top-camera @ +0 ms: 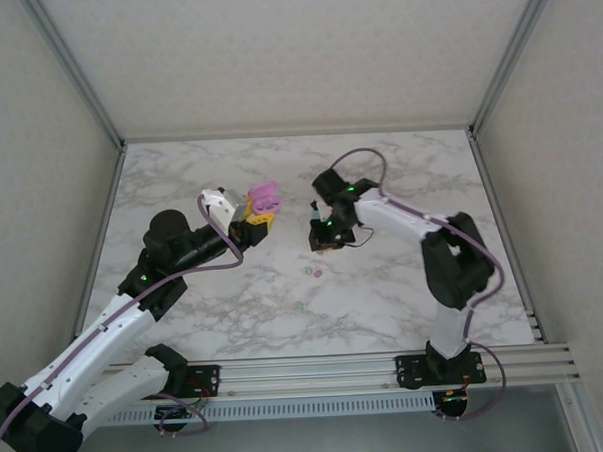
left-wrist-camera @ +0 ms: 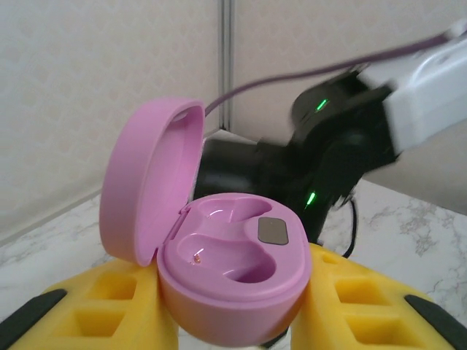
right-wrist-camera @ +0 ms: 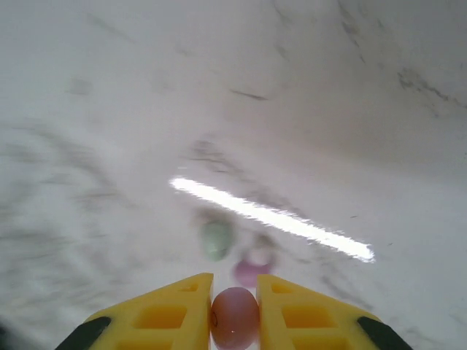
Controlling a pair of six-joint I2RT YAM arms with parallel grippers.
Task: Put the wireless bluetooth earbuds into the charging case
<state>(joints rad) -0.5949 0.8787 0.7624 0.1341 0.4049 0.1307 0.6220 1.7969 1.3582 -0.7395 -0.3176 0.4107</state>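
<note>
My left gripper (top-camera: 255, 222) is shut on the base of a pink oval charging case (top-camera: 265, 199), held above the table's middle left. In the left wrist view the case (left-wrist-camera: 233, 277) sits between the yellow fingers (left-wrist-camera: 109, 306) with its lid swung open to the left; both wells are empty. My right gripper (top-camera: 322, 241) hangs just right of the case and is shut on a pink earbud (right-wrist-camera: 234, 319). Below it on the marble lie a mint green earbud (right-wrist-camera: 217, 239) and another pink earbud (right-wrist-camera: 252, 270), both blurred; they lie side by side (top-camera: 314, 271).
The right arm's black wrist (left-wrist-camera: 328, 146) with green lights stands close behind the open case. Another small pale bud (top-camera: 298, 306) lies nearer the front of the marble table (top-camera: 179, 171). Walls and metal frame posts bound the table on three sides.
</note>
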